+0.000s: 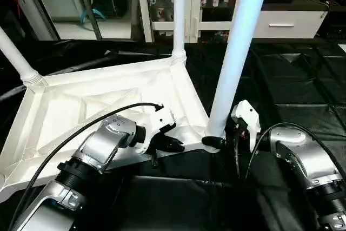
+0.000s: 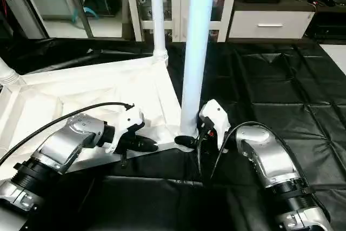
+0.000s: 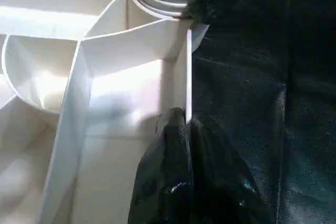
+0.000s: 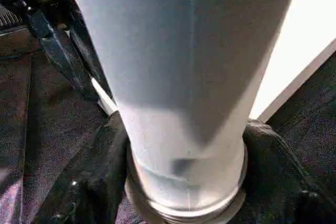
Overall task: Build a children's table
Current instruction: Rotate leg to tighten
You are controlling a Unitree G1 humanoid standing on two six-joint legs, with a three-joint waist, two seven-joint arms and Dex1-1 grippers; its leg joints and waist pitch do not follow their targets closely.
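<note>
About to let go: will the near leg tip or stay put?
Probably stays: the near leg stands upright with its base in the tabletop's corner socket. Being tall, it might lean if loosely seated. The right gripper has fingers either side of its base.

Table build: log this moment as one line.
left end effector: shut on tabletop rim | right end effector: around near leg base | legs standing: three | floor mat: black
</note>
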